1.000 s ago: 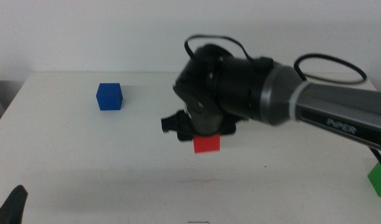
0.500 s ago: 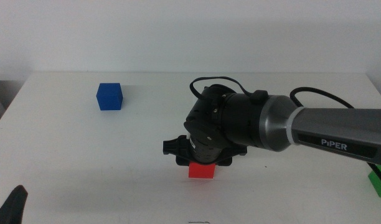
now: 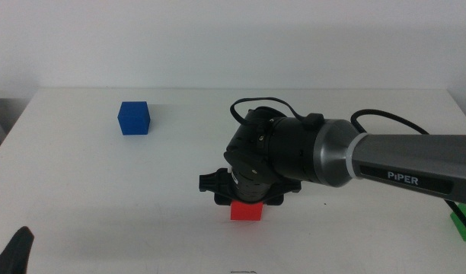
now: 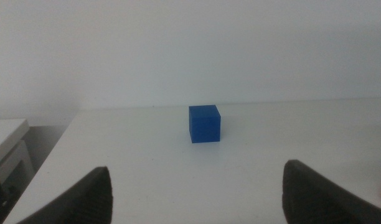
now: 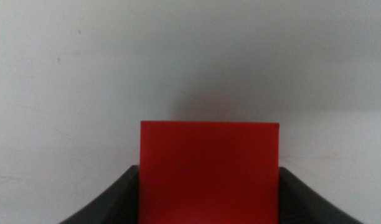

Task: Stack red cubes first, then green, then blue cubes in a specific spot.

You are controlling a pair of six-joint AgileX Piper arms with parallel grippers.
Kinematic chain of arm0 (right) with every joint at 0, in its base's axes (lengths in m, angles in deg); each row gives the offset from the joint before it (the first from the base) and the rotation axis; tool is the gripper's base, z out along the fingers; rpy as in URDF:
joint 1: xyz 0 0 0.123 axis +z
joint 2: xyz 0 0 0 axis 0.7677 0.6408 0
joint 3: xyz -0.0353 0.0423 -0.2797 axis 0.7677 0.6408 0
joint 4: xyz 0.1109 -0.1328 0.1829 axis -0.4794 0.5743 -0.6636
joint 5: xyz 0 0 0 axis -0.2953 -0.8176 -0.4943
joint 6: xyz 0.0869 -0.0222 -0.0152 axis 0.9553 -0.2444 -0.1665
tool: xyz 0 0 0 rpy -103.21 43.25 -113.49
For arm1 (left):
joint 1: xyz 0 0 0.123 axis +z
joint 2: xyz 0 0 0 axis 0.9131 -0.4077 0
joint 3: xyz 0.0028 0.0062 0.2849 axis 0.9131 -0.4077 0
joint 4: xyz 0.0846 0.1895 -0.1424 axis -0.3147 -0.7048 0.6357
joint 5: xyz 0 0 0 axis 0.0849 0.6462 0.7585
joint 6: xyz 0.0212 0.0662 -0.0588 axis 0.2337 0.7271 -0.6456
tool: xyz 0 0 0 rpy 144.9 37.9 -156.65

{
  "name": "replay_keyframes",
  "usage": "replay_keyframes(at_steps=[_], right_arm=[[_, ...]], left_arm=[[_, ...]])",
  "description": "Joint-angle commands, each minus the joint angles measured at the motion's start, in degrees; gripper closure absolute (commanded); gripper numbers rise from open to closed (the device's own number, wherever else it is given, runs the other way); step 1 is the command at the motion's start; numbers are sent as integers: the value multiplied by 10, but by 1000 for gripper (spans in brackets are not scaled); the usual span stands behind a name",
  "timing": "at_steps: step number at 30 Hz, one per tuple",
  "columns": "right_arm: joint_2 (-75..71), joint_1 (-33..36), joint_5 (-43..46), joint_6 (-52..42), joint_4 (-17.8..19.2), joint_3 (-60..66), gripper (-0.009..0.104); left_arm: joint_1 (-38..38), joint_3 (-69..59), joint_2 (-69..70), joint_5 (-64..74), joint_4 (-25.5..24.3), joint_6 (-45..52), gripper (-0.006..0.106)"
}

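Here the right hand (image 3: 246,204) grips the red cube (image 3: 246,211), top hidden; green cube (image 3: 464,224) cut off

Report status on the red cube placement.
Right gripper shut on red cube, low at table centre. Left gripper open, waiting near edge. Blue cube far left, green cube right edge, both apart.

The right arm's bulk hides the top of the red cube (image 3: 246,211) in the middle view, the green cube (image 3: 464,224) is cut by the right edge, and the left gripper (image 3: 12,255) shows only a dark tip at the bottom edge.
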Motion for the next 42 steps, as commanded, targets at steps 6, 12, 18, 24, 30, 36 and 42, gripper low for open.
replay_keyframes(at_steps=[6,12,18,24,30,36,42], right_arm=[[-32,-3,5,-9,13,-14,16],[-52,-3,-40,-79,-19,-45,6],[-111,-14,-212,-209,-18,-149,6],[-198,-111,-284,-364,-53,-185,6],[-336,-267,-264,-432,-62,4,6],[-410,-441,-187,-541,-133,190,6],[-390,-563,-143,-636,-210,210,6]], left_arm=[[-3,2,11,-44,6,-4,7],[-3,2,11,-44,6,-4,7],[-3,2,11,-44,6,-4,7],[-3,2,11,-44,6,-4,7],[-3,2,11,-44,6,-4,7],[-3,2,11,-44,6,-4,7],[-3,2,11,-44,6,-4,7]])
